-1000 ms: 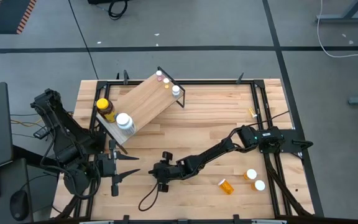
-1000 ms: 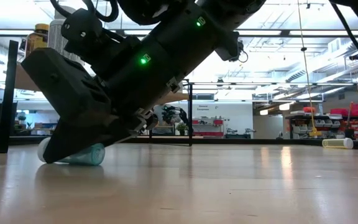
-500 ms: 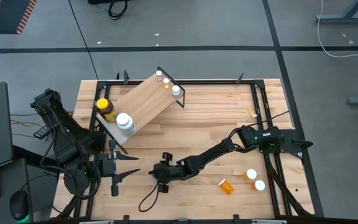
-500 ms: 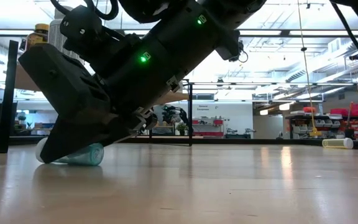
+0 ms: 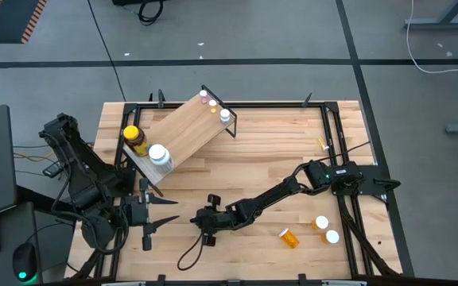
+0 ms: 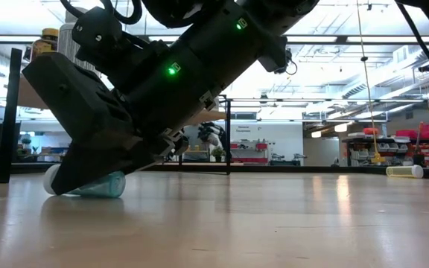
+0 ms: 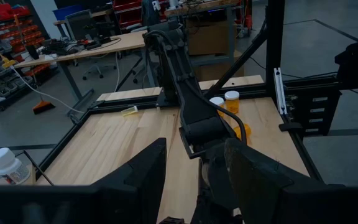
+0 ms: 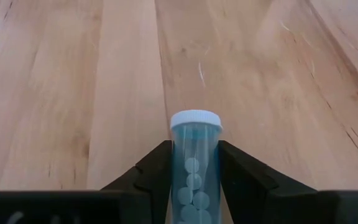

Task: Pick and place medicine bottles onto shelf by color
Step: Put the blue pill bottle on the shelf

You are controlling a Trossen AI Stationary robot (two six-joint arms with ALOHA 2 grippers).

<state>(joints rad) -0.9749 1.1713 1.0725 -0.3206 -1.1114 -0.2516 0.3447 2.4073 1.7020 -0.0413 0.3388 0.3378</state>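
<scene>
A teal vial (image 8: 195,163) with a white cap lies on its side on the tabletop, also seen in the low view (image 6: 107,185). My right gripper (image 8: 195,186) reaches down to it near the table's front middle (image 5: 207,232) and is shut on it. My left gripper (image 5: 165,213) hangs open at the front left, holding nothing (image 7: 194,146). The shelf (image 5: 183,131) stands at the far left. On it are an amber jar with a yellow lid (image 5: 136,140), a white-capped bottle (image 5: 159,156) and three small vials (image 5: 213,105). My right gripper pinches the teal vial's two long sides (image 8: 180,171) between its two fingers. The fingers slant down from the table's right and lie along the vial. The white cap end (image 8: 196,119) sticks out past the fingertips. The vial lies on its side on the table.
An orange vial (image 5: 289,237) lies at the front right, with two white-capped bottles (image 5: 327,229) beside it. A small yellowish thing (image 5: 322,144) lies by the right frame rail. A black frame runs around the table's edge (image 5: 328,119).
</scene>
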